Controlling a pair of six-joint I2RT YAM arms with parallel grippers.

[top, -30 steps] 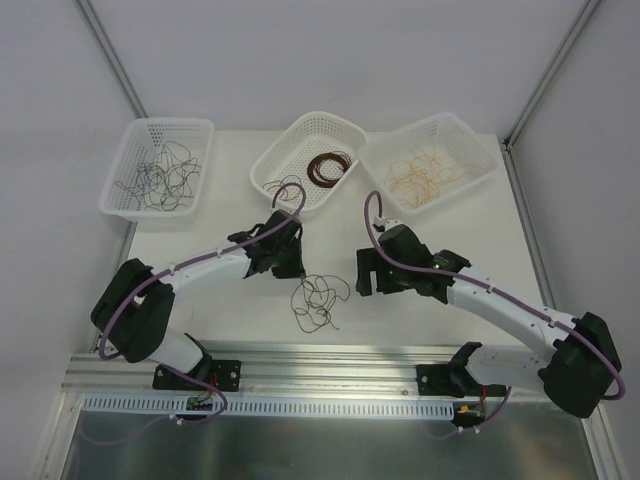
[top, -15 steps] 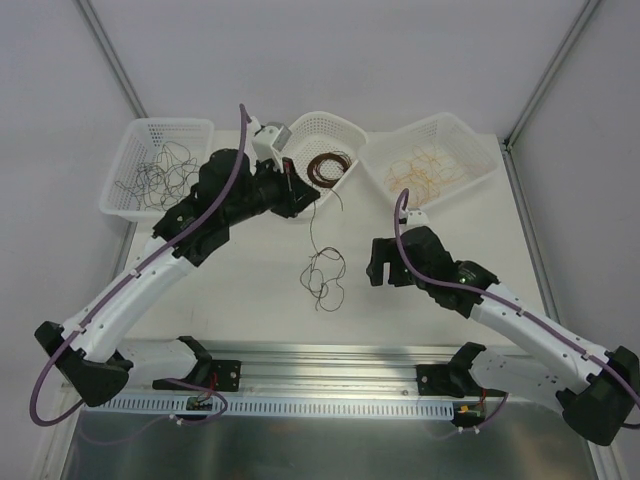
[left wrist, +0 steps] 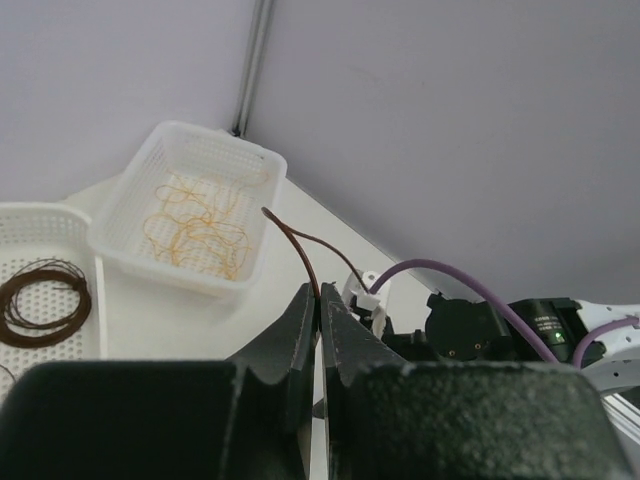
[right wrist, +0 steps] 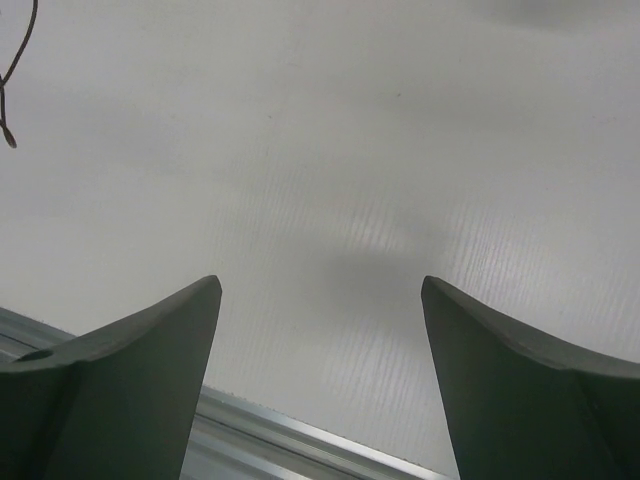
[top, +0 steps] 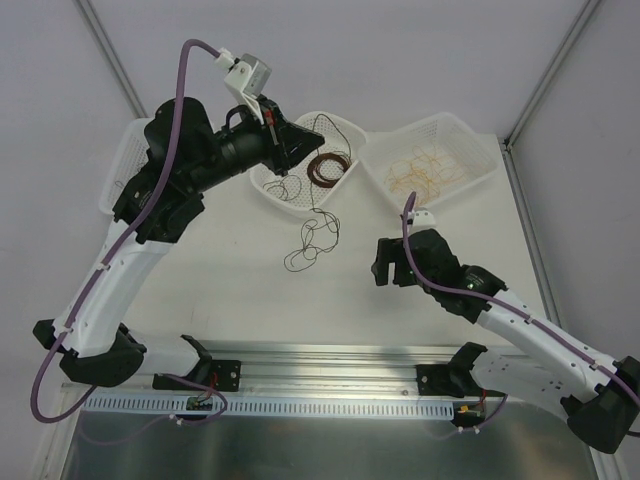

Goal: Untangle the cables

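My left gripper (top: 293, 150) is raised high over the middle basket (top: 345, 128) and is shut on a thin dark brown cable (left wrist: 296, 246). Its fingertips (left wrist: 305, 300) pinch the cable near one end. From there the cable hangs down to a loose tangle of curly loops (top: 312, 240) over the table. My right gripper (top: 385, 262) is open and empty, low over bare table to the right of the tangle. A bit of cable (right wrist: 12, 70) shows at the top left of the right wrist view.
Three white mesh baskets stand at the back. The left one (top: 128, 165) holds black wires, the middle one a brown coil (top: 328, 168), the right one (top: 470, 150) tan-orange wires (top: 420, 172). A metal rail (top: 330, 360) runs along the near edge.
My left arm rose and swung back over the middle basket, lifting the brown cable so its tangle moved up and back. My right gripper backed off slightly to the right.
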